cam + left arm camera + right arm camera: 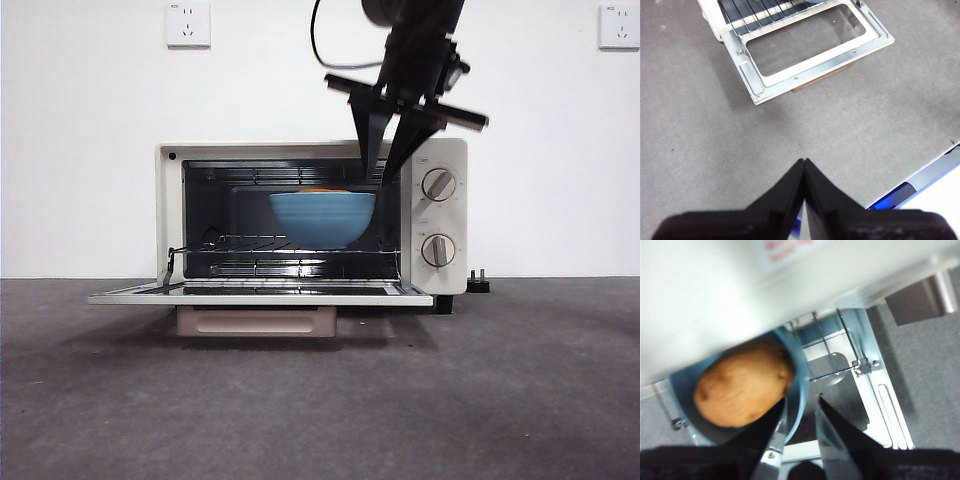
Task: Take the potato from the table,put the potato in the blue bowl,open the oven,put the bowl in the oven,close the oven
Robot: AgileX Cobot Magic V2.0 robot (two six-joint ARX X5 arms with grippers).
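Note:
The cream-white oven (440, 215) stands open, its door (260, 295) folded down flat. The blue bowl (322, 218) sits on the wire rack inside, and only a sliver of the potato (320, 190) shows above its rim. My right gripper (378, 180) hangs open at the oven's mouth, just above the bowl's right rim. In the right wrist view the orange-brown potato (742, 390) lies in the bowl (801, 385), with the right gripper (802, 400) straddling the rim. My left gripper (805, 160) is shut and empty over the table (840, 125), in front of the door (810, 45).
The door's beige handle (255, 320) hangs under the lowered door, close to the table. A black plug (479, 281) lies right of the oven. Two wall sockets (188, 24) sit high on the white wall. The table's edge (900, 192) is near my left gripper.

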